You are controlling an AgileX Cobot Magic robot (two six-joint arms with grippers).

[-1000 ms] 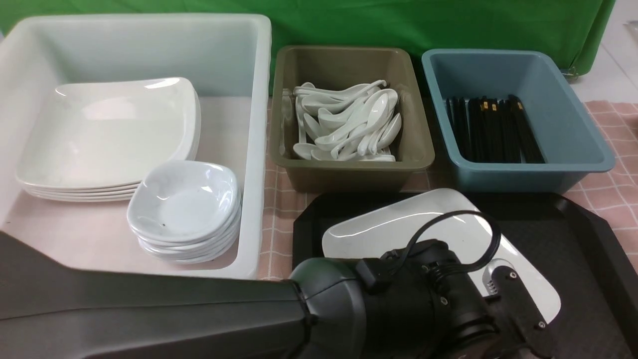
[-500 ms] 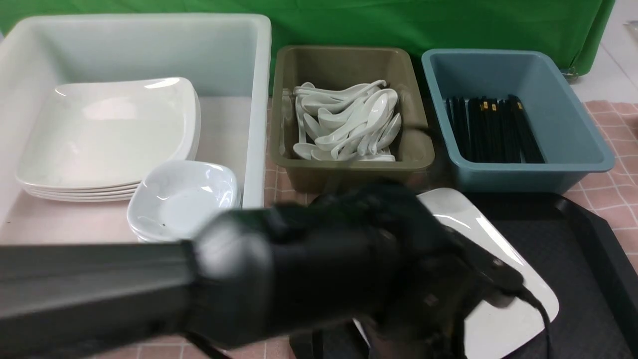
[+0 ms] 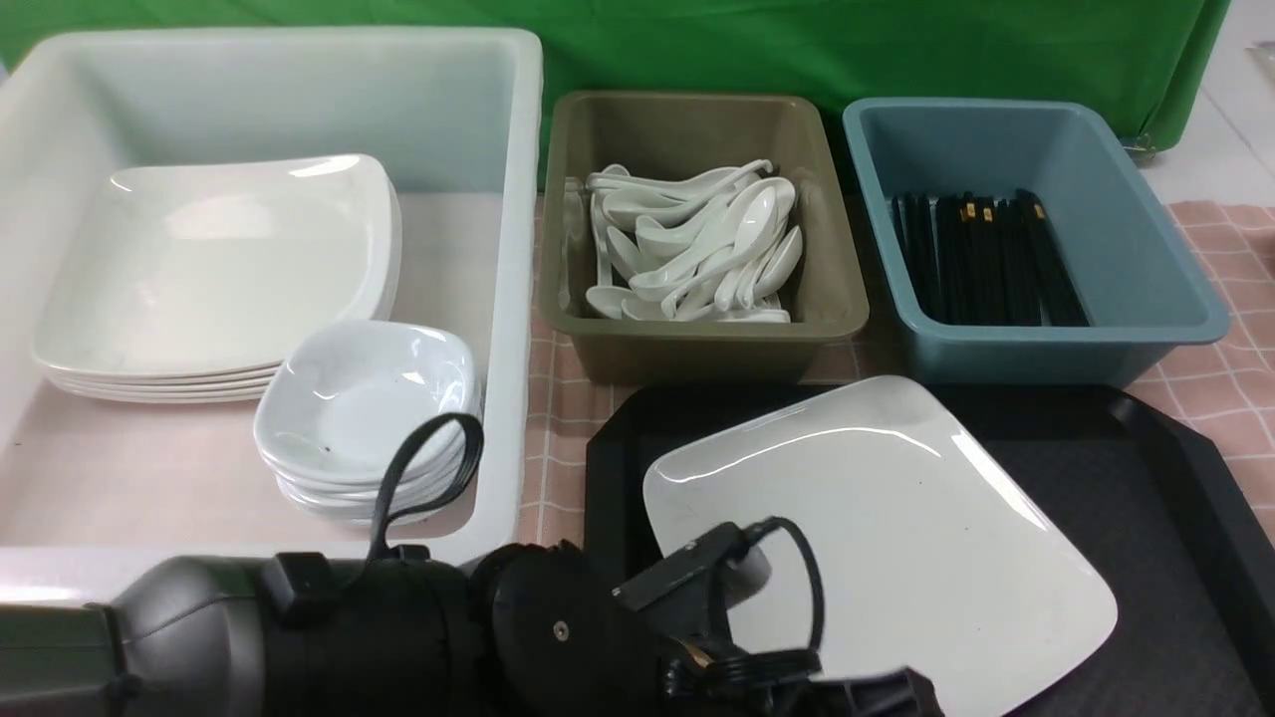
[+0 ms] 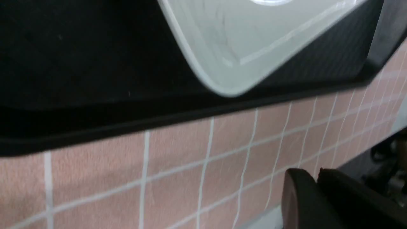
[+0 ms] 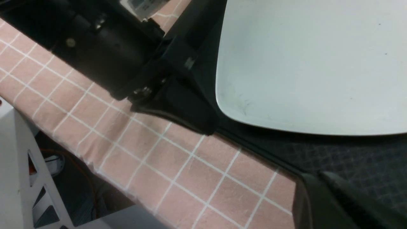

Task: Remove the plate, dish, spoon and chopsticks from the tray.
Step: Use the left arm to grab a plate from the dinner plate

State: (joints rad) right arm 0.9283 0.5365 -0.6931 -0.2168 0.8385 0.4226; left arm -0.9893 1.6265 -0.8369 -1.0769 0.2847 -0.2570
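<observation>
One plate [image 3: 896, 518] on one tray [image 3: 1155, 468]; left gripper [image 4: 316, 174], right gripper [image 5: 318, 178] both closed, empty

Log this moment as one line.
tray: only plate seen on it | plate: flat, untouched | left fingers: shut, empty | right fingers: shut, empty
</observation>
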